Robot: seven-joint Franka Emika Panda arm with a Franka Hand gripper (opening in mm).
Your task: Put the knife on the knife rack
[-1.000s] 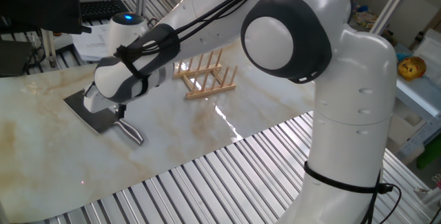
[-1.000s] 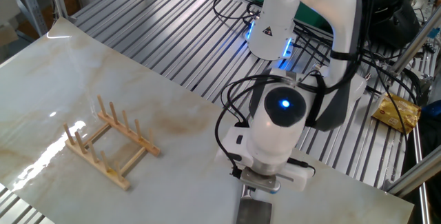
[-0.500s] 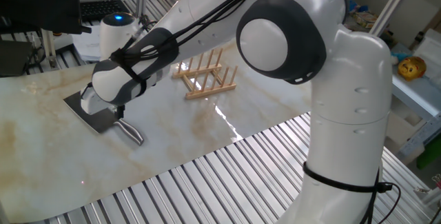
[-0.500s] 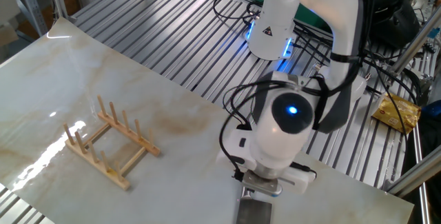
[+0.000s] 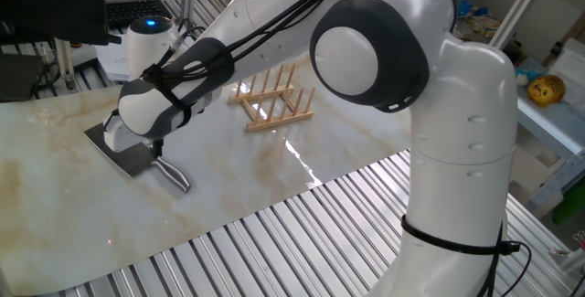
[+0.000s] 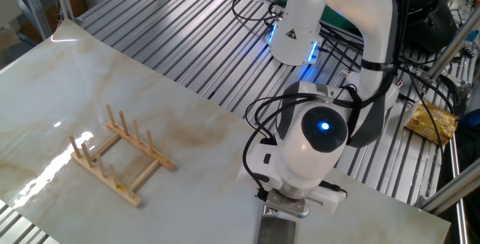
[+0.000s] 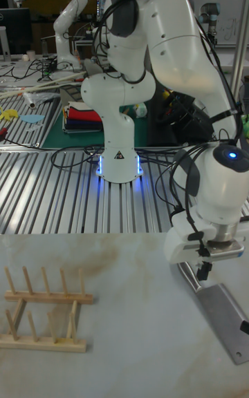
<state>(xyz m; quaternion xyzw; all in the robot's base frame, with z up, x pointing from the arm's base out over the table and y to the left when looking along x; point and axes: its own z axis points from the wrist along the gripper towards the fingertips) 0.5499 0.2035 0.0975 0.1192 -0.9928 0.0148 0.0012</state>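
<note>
Steel cleaver not lifted yet; wrist drifts a bit along the blade.
Over the last second the arm shifts slightly, the jaws (image 7: 205, 268) low at the knife (image 5: 143, 160) where blade meets handle. Knife lies flat on the bench (image 5: 238, 174), directly under the jaws. Jaw opening hidden by the wrist, so I can't tell grip state. Knife rack (image 6: 116, 156) sits well apart from the jaws, unloaded. Looks like grasp alignment, pickup pending.

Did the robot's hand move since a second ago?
Yes, slightly. In one fixed view the end effector has drifted left, away from the knife rack, staying low over the knife. The rack and knife have not moved.
</note>
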